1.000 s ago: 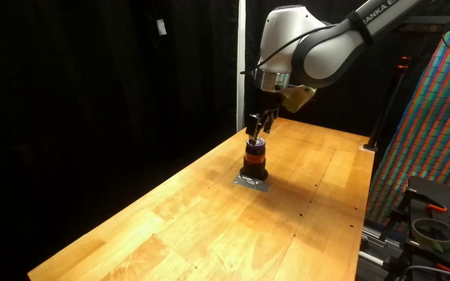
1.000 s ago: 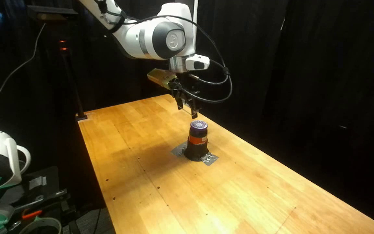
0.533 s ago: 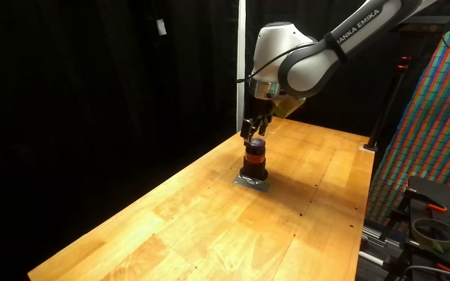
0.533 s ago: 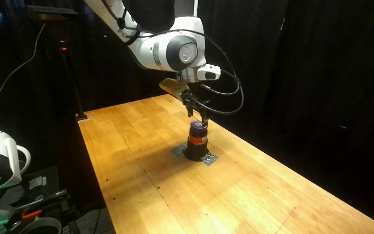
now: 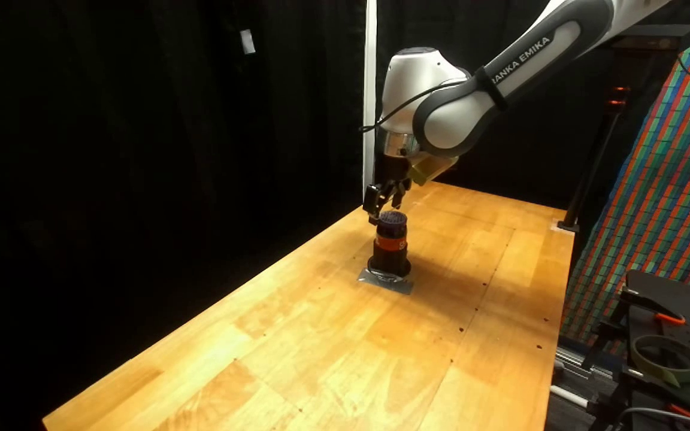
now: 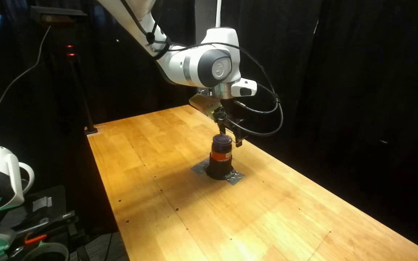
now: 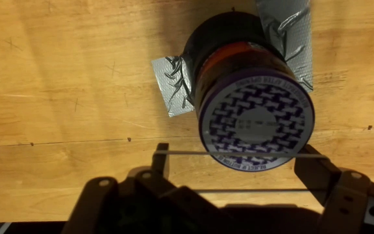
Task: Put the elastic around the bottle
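My end effector (image 7: 236,162) hangs above the table (image 6: 285,203) with its fingers (image 7: 160,159) spread well apart. I carry the elastic (image 7: 187,152) stretched between them: in the wrist view its two strands run from finger to finger, almost parallel. The upper strand passes across the patterned lid (image 7: 255,123) of the bottle (image 6: 221,151), and the lower one shows against bare wood. I cannot tell whether the elastic touches the lid.

The bottle stands upright on the table, its lower part inside a black base (image 6: 219,171). An orange-red band (image 5: 391,243) circles its middle, and the lid has a purple rim with small lettering around it. Pieces of silver tape (image 7: 173,87) lie over the foot of the base and onto the wood.

In an exterior view I see one fingertip (image 6: 238,144) just to the right of the lid, near its height; the other finger shows by the lid's far edge. In both exterior views my white arm (image 5: 420,90) reaches down toward the bottle, with dark curtains (image 5: 141,179) behind. Beside the table, a roll of tape (image 5: 641,362) rests on a black stand (image 5: 668,293).
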`<state>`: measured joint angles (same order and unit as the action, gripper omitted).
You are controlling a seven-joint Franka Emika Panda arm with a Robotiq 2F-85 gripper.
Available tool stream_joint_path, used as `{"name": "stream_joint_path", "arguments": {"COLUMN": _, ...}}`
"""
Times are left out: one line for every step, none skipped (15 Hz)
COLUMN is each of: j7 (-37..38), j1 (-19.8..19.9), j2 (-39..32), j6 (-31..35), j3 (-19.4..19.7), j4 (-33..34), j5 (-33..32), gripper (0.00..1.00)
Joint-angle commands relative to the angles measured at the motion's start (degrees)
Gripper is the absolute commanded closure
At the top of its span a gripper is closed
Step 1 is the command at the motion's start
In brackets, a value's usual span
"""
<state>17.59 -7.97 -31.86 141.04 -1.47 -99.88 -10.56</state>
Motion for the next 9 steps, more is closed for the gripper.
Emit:
{"name": "stream_joint_path", "arguments": {"j7": -3.17, "j1": 0.39, "j2": -2.93, "j6": -2.15, "j3": 0.04, "j4": 3.52, "j5": 3.33, "gripper": 0.00}}
{"name": "stream_joint_path", "arguments": {"j7": -4.44, "j1": 0.88, "j2": -3.53, "j6": -3.15, "j3": -0.56, "j4": 3.82, "j5": 4.57, "gripper": 0.00}}
{"name": "stream_joint_path", "arguments": {"j7": -5.22, "j1": 1.14, "j2": -3.99, "j6": -4.18, "j3": -0.83, "j4": 4.16, "j5": 5.71, "gripper": 0.00}}
{"name": "stream_joint_path", "arguments": {"j7": -6.75, "j1": 1.69, "j2": -4.33, "j6": -5.44, "j3": -1.52, "j4": 4.60, "j5": 7.41, "gripper": 0.00}}
{"name": "stream_joint_path", "arguments": {"j7": -7.78, "j1": 2.00, "j2": -4.44, "j6": -6.73, "j3": -1.92, "j4": 4.92, "j5": 8.71, "gripper": 0.00}}
{"name": "stream_joint_path", "arguments": {"j7": -9.42, "j1": 2.64, "j2": -4.20, "j6": -8.48, "j3": -2.64, "j4": 4.98, "j5": 10.36, "gripper": 0.00}}
{"name": "stream_joint_path", "arguments": {"j7": -10.50, "j1": 3.05, "j2": -3.84, "j6": -10.10, "j3": -3.02, "j4": 4.97, "j5": 11.68, "gripper": 0.00}}
{"name": "stream_joint_path", "arguments": {"j7": -11.35, "j1": 3.34, "j2": -3.24, "j6": -11.27, "j3": -3.16, "j4": 4.59, "j5": 12.60, "gripper": 0.00}}
{"name": "stream_joint_path", "arguments": {"j7": -11.54, "j1": 3.54, "j2": -2.38, "j6": -12.27, "j3": -3.04, "j4": 3.97, "j5": 13.22, "gripper": 0.00}}
